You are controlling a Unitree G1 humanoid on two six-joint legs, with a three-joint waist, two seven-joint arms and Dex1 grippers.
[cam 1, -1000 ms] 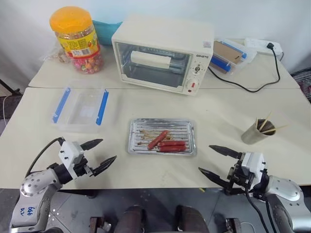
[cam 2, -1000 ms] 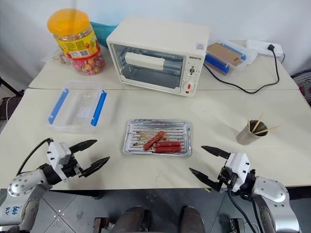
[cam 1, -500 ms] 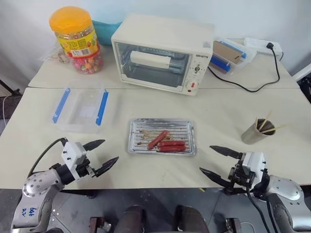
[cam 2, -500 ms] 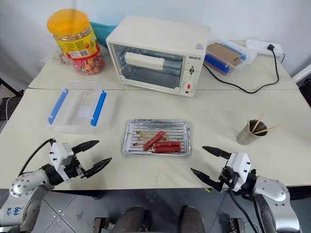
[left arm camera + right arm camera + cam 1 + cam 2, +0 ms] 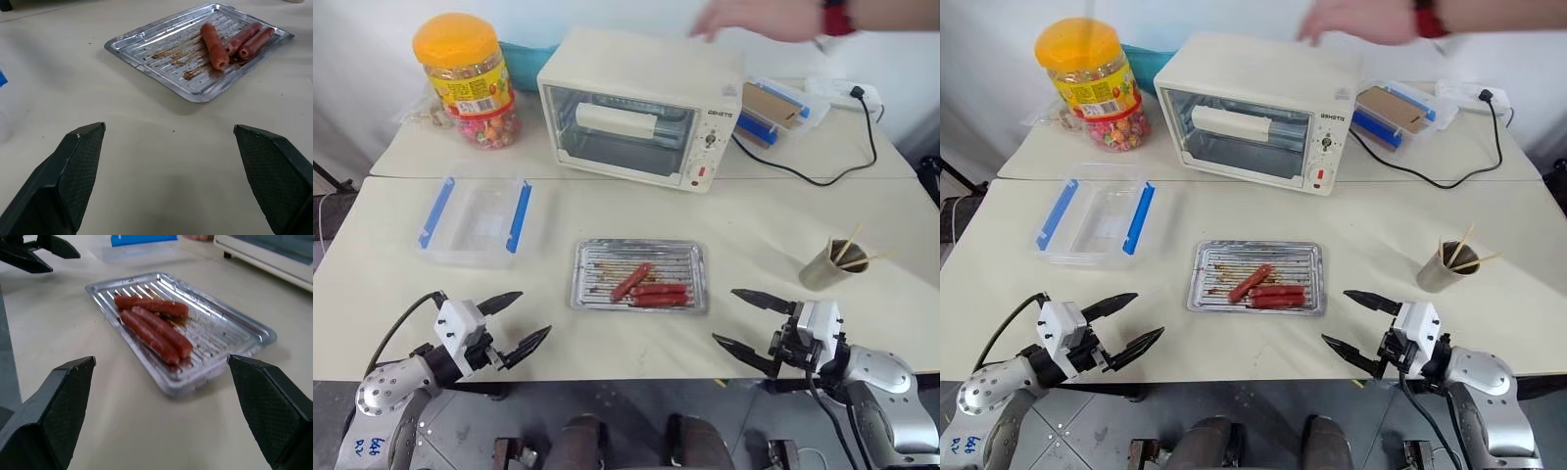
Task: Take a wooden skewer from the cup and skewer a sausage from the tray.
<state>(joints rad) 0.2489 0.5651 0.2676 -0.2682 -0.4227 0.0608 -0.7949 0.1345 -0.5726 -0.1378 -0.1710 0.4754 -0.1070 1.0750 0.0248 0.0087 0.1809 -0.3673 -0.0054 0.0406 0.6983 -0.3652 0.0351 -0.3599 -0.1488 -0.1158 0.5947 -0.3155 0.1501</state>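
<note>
The tray [image 5: 640, 275] is a flat rectangular silver pan with a ribbed bottom streaked with brown grease, lying level on the table just in front of the oven [image 5: 641, 108]. Three red-brown sausages [image 5: 646, 285] rest in the half of the tray farther from the oven: two lie side by side along its long edge, touching, and the third lies at an angle against their left ends. The cup [image 5: 824, 265] is a small grey-tan cylinder, upright, well to the right of the tray. Several thin wooden skewers [image 5: 848, 246] stand in the cup, leaning outward above its rim.
</note>
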